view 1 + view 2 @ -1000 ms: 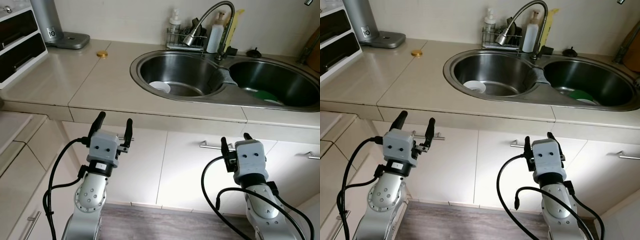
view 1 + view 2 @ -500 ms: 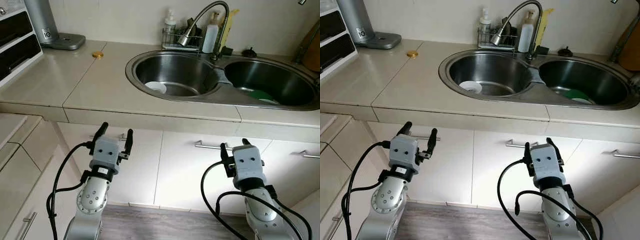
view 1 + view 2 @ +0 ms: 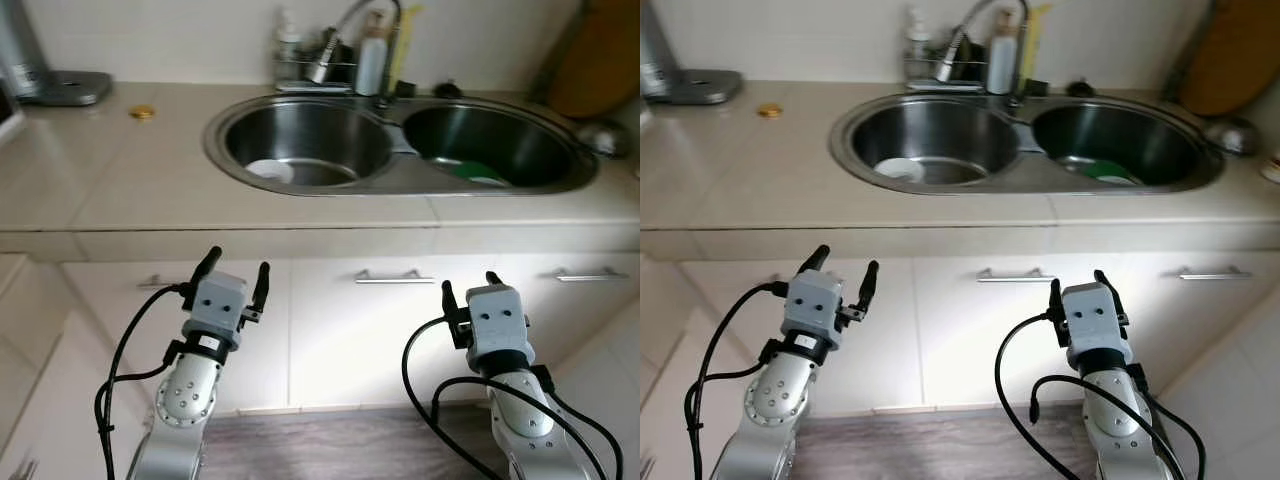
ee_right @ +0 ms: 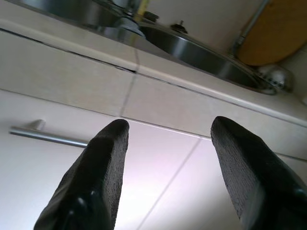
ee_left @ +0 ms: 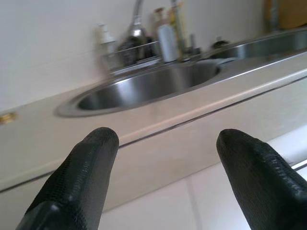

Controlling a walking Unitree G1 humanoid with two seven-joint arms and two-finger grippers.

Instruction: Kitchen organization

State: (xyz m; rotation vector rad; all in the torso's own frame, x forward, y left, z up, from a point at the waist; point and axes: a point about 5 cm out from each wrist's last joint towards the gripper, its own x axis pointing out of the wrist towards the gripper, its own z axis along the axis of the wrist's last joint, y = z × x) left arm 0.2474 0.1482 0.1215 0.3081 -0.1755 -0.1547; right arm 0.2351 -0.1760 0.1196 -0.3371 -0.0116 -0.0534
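Observation:
A double steel sink [image 3: 400, 185] is set into the beige counter [image 3: 120, 190]. A white dish [image 3: 270, 170] lies in its left basin and something green [image 3: 465, 170] in its right basin. A bent tap [image 3: 335, 40] and a white bottle [image 3: 372, 65] stand behind it. My left gripper [image 3: 236, 264] is held open below the counter edge, in front of the cabinet doors, with nothing between its fingers [image 5: 81, 177]. My right gripper [image 3: 469, 284] is also open and empty, level with a door handle [image 4: 43, 136].
A small gold lid [image 3: 142, 112] lies on the counter at the back left, near a grey appliance base [image 3: 65, 88]. A wooden board [image 3: 600, 60] leans at the back right above a metal utensil [image 3: 605, 135]. Bar handles [image 3: 395, 277] run along the cabinet fronts.
The whole picture has slid to the left, so the camera has turned right; the board at the right came into sight. Both grippers stay open at the same height.

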